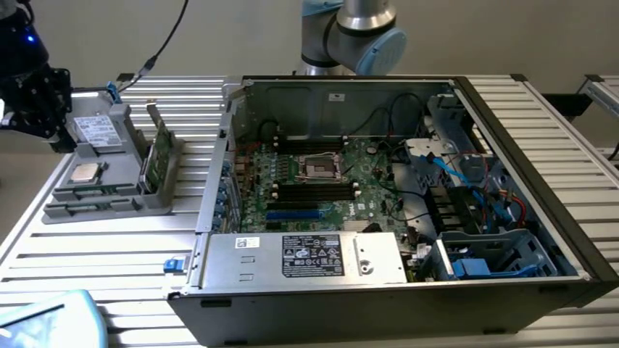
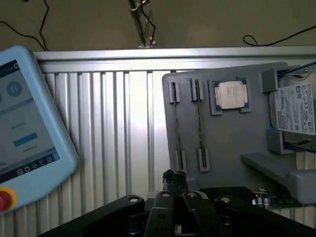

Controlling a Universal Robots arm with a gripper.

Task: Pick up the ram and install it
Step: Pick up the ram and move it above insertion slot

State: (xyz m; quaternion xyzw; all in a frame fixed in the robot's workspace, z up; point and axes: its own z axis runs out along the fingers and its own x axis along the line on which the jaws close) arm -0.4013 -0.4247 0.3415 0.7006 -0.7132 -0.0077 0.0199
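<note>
A processor chip (image 2: 231,94) and a drive (image 2: 296,111) sit in a grey holder (image 2: 232,143).

The pale blue pendant (image 2: 34,118) and the grey drive (image 2: 296,109) are cut off by the wrist view's edges, and the drive's label print is too small to read. The ram (image 2: 176,123) shows edge-on, its chips hidden.
</note>
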